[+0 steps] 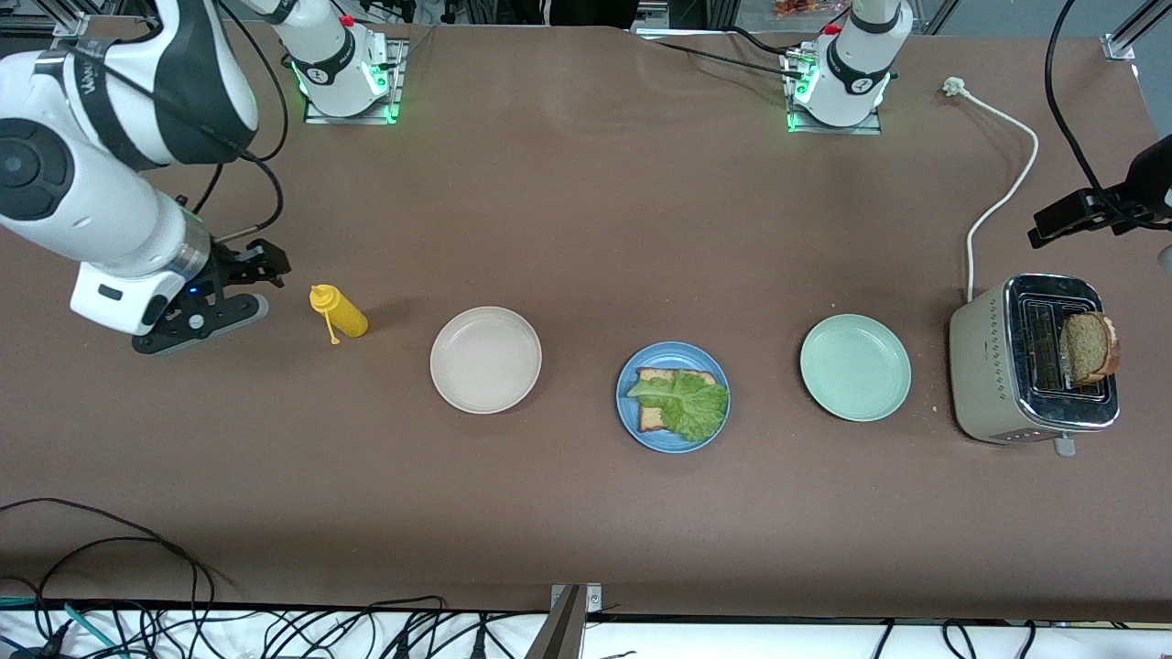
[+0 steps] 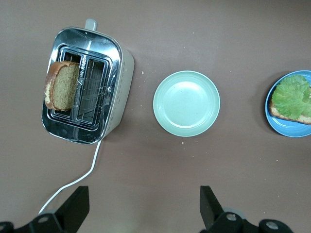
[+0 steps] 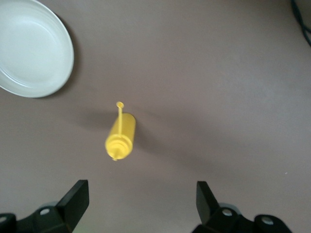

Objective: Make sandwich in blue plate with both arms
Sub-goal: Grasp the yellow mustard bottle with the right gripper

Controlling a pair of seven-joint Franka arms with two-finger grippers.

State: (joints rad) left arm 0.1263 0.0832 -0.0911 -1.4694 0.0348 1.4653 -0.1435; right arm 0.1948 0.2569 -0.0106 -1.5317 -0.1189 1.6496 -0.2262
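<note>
Left gripper: its black fingers are standing wide apart and holding nothing, touching nothing; it is hanging in the air over bare brown table near the toaster, at the left arm's end.
Right gripper: its black fingers are likewise spread wide and empty; it is hanging over the table at the right arm's end, just beside the bottle.
Left arm: only its white base and black gripper are showing in the front view.
Right arm: it is bending low over its end of the table, wrist angled down.
Round sky-blue shallow plate: it is sitting between the two other plates, slightly nearer the front camera.
Brown speckled bread slice: it is lying flat in the blue plate.
Ruffled green lettuce leaf: it is lying on that slice, covering most of it.
Second brown bread slice: it is standing upright in one slot of the cream and chrome toaster.
Round cream-white plate: bare.
Round mint-green plate: bare, between the blue plate and the toaster.
Yellow squeeze bottle: it is standing beside the cream-white plate, its cap hanging off.
</note>
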